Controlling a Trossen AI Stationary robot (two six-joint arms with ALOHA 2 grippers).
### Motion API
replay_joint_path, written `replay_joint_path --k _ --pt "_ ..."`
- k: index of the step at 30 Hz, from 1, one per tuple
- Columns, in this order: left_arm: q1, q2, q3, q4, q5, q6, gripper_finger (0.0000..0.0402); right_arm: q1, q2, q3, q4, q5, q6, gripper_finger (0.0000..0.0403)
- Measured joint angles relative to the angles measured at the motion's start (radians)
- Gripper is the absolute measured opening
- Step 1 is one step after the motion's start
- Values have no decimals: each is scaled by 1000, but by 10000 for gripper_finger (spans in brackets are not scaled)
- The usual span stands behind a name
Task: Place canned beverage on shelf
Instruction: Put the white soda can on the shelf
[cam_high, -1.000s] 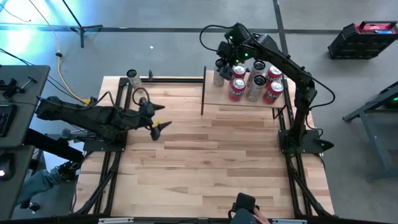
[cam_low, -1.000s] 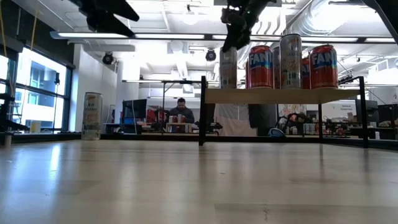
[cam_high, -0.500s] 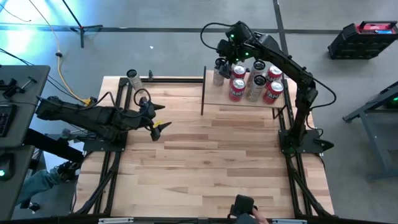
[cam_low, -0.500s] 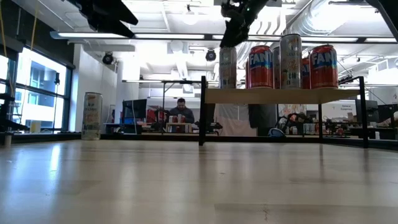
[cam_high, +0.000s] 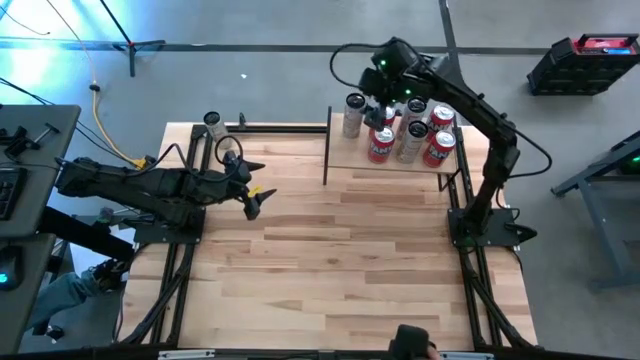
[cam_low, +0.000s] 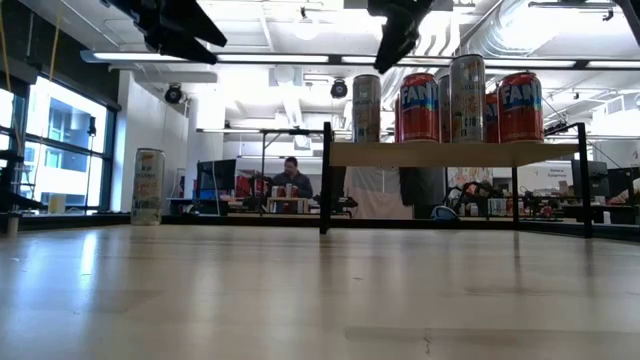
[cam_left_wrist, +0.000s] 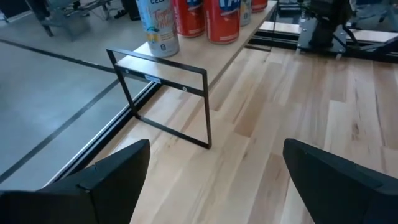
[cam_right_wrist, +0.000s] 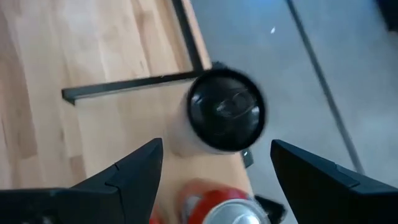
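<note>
Red cans (cam_low: 420, 107) with white "FAN" lettering face the low camera, lined up on the pale wood shelf with thin black metal uprights (cam_high: 352, 163) at the table's far right. Among them stands a taller silver can (cam_low: 467, 98), its print too small to read. At the shelf's left corner stands the slim pale can with a dark lid (cam_high: 352, 115), upright on the board, just beside the red ones and apart from any finger. The left wrist view catches "CEL" across its top edge, with orange script beneath that cannot be made out.

The right pincer (cam_high: 384, 93) hovers above the shelf, just above and beside that slim can, fingers (cam_right_wrist: 127, 174) spread wide with nothing between them; its own camera looks straight down on the dark lid.

The left pincer (cam_high: 252, 190) hangs over the planked wooden table (cam_high: 330, 260) on the left side, well apart from the shelf, splayed wide and holding nothing.

One more tall pale can (cam_low: 148, 187) stands alone at the table's far left corner, label unreadable.
</note>
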Motion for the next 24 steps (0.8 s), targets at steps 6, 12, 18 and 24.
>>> replay_joint_path --k 6,12,18,24 --pt "0 0 0 5 1 -1 360 1 26 0 -20 46 17 283" --pt "0 0 0 5 3 0 360 -2 28 0 -19 123 17 282" --pt "0 0 0 5 4 -1 360 -2 28 0 -2 143 17 282" --pt "0 0 0 4 5 -9 360 -2 28 0 18 174 16 282"
